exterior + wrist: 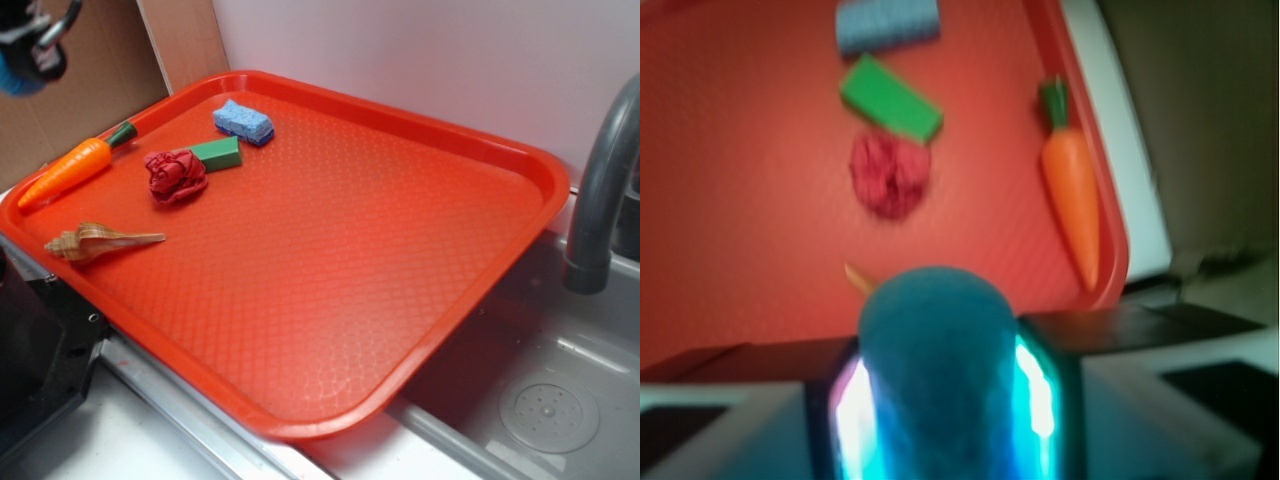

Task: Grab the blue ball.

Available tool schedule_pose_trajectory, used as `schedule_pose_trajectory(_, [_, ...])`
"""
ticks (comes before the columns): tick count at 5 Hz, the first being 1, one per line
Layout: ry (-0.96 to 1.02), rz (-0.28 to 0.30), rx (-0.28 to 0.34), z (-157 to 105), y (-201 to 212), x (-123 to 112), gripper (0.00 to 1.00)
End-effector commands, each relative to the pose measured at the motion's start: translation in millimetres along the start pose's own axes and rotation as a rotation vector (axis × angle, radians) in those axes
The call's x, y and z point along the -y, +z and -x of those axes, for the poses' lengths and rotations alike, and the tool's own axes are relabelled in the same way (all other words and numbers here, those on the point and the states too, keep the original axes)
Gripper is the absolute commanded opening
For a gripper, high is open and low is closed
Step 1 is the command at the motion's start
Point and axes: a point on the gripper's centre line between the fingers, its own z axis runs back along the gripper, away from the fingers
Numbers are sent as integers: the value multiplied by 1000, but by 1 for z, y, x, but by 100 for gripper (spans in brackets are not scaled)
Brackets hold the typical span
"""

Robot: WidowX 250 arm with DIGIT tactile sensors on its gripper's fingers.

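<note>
Fingers [845,410] clamp blue ball [938,360] between them | raised above tray [400,300]

The exterior view looks down across the tray [520,200]; the blurred wrist view shares its carrot [1075,205] end.

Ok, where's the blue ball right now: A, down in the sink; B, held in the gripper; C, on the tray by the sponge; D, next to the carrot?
B: the wrist view shows the blue ball wedged between the gripper fingers, and the exterior view shows it lifted off the tray, up in the top-left corner.
</note>
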Motion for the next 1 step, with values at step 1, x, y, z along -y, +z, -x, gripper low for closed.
schedule_pose_trajectory(1, [-31, -50, 60, -8, 25, 9, 0])
